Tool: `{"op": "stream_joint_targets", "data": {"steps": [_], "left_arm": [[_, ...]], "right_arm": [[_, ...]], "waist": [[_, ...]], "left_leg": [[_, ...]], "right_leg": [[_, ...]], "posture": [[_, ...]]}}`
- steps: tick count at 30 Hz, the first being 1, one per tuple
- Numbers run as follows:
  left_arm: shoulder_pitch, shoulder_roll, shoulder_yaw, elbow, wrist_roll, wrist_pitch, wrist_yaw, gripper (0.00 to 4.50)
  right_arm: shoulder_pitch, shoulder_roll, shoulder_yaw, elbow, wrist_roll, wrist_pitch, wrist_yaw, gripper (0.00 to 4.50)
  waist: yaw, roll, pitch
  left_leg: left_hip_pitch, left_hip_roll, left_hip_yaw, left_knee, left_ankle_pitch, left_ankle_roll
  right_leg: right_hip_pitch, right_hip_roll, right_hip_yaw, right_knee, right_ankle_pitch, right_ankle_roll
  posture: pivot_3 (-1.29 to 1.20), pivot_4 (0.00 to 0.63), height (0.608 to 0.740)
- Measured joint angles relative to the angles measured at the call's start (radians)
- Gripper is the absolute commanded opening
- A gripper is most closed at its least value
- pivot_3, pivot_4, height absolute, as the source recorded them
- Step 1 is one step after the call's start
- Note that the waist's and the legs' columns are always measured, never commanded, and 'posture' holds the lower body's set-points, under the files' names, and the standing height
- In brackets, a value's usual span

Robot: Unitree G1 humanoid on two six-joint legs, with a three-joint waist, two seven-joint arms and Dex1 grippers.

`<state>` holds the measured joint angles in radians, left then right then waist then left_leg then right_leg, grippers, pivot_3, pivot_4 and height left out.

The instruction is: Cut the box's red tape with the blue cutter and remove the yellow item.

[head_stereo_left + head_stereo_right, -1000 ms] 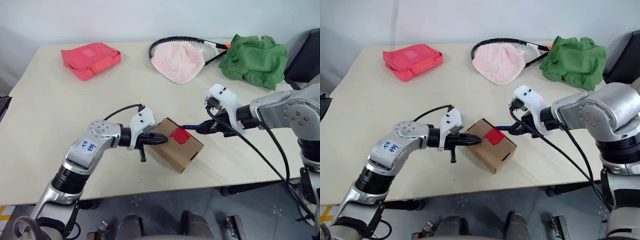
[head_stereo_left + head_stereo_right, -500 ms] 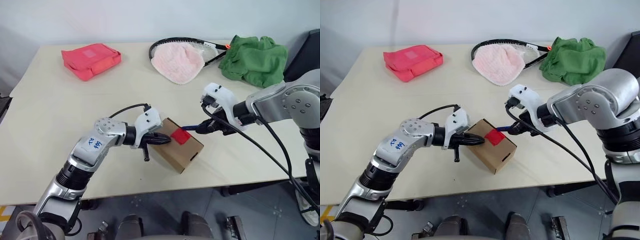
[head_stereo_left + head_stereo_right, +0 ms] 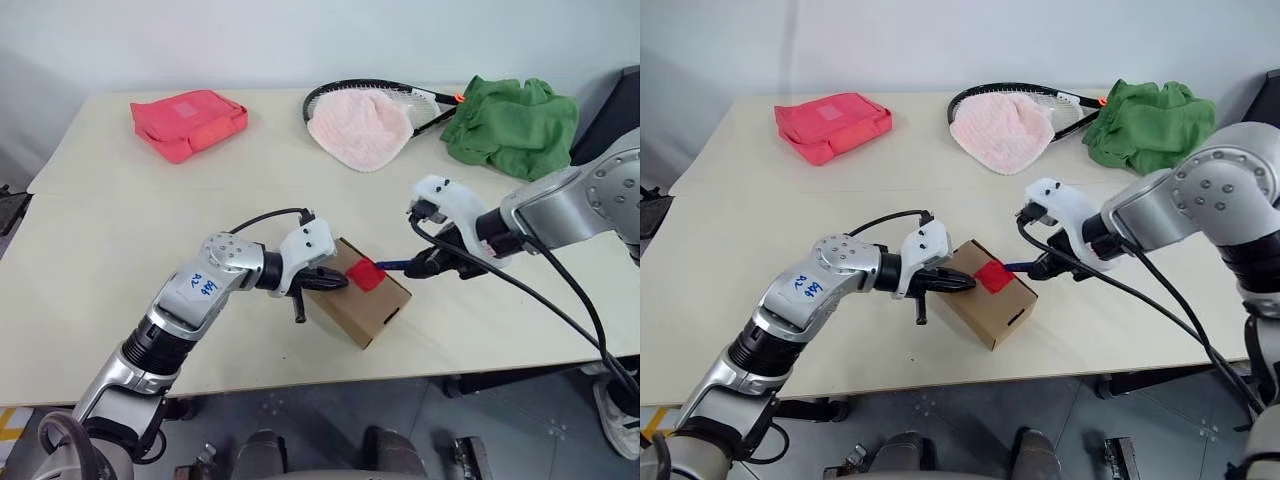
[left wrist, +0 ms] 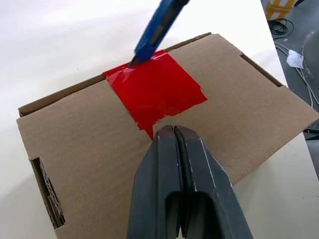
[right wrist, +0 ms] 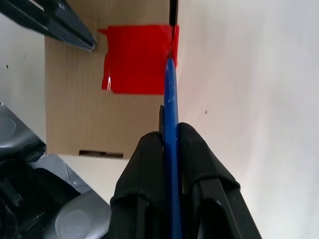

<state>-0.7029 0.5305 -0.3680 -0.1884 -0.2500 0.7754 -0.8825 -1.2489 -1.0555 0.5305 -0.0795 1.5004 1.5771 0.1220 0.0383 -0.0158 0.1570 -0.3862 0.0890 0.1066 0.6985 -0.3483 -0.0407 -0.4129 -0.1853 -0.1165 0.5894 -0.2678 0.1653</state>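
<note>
Cutter tip at the tape edge, frame center

Right gripper point(image 5: 169, 149) clamped blue cutter point(image 5: 171, 99) against red tape point(image 4: 152, 92); left gripper point(image 4: 174, 132) jaws shut, pressed on box point(image 3: 365, 300).

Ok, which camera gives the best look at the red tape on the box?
The left wrist view: the red tape spreads wide across the box top, with the blue cutter tip at its edge. The right wrist view shows it partly behind the cutter; the eye views show a small patch.

Beige table point(image 3: 120, 230), pale wall point(image 3: 300, 40)
</note>
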Motion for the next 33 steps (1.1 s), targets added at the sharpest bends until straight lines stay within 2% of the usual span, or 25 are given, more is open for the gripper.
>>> {"op": "stream_joint_targets", "data": {"steps": [13,21,24,29,33], "left_arm": [[0.002,-0.012,0.000,0.003,0.000,0.000,0.000,0.02],[0.002,-0.013,0.000,0.004,0.000,0.000,-0.003,0.02],[0.002,-0.015,0.000,0.004,0.000,0.000,-0.003,0.02],[0.004,-0.016,0.000,0.003,0.000,-0.001,-0.006,0.02],[0.007,-0.013,0.002,0.003,0.000,-0.011,-0.005,0.02]], "right_arm": [[0.023,-0.122,0.079,-0.023,0.263,0.017,-0.175,0.12],[0.024,-0.148,0.093,-0.032,0.332,0.017,-0.222,0.12],[0.024,-0.166,0.096,-0.036,0.351,0.016,-0.223,0.12],[0.022,-0.259,0.087,-0.079,0.406,0.019,-0.165,0.12],[0.043,-0.288,-0.002,-0.131,0.453,0.003,-0.057,0.12]], "waist": [[0.012,0.000,-0.001],[0.013,0.001,-0.001],[0.014,0.001,-0.001],[0.015,0.001,-0.001],[0.014,0.001,-0.001]], "left_leg": [[0.000,0.000,0.000,0.000,-0.001,0.000],[0.000,0.000,0.000,0.000,-0.001,0.000],[-0.001,0.000,0.000,0.000,-0.001,0.000],[-0.001,0.000,0.000,0.000,-0.002,0.001],[-0.001,0.000,0.000,0.000,-0.002,0.001]], "right_leg": [[0.000,0.000,0.000,-0.001,0.000,0.000],[0.000,0.000,0.000,-0.001,0.000,0.000],[0.000,0.000,0.000,-0.001,0.000,0.000],[0.000,0.000,0.000,-0.002,0.000,0.000],[0.000,0.000,0.000,-0.002,0.000,0.000]], "posture": [[0.00,0.150,0.740],[0.00,0.150,0.740],[0.00,0.150,0.740],[0.00,0.150,0.740],[0.00,0.150,0.740]]}}
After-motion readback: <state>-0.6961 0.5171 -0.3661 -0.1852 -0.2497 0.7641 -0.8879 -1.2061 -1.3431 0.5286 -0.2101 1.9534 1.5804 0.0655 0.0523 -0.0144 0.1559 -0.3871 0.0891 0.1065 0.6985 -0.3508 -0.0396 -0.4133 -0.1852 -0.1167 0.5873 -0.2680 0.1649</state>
